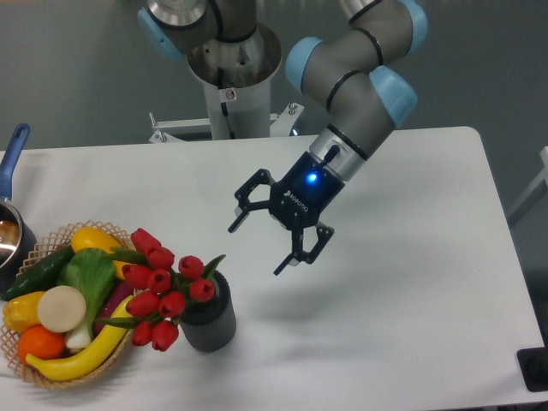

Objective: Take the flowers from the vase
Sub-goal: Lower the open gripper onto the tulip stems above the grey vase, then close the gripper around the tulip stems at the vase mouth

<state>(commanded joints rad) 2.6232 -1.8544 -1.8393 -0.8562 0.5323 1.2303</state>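
The flowers [160, 285], red tulip buds with green leaves, stand in the vase [210, 320], a short dark grey ribbed cylinder near the table's front left. The bunch leans left over the edge of the wicker basket. My gripper [256, 249] hangs above the table, up and to the right of the vase, tilted towards the flowers. Its fingers are spread open with nothing between them, and it touches neither flowers nor vase.
A wicker basket [58, 377] of colourful fruit and vegetables sits at the front left, right beside the vase. A blue-handled metal pot [10, 218] stands at the left edge. The white table [411, 334] extends to the right, and the arm's base stands behind it.
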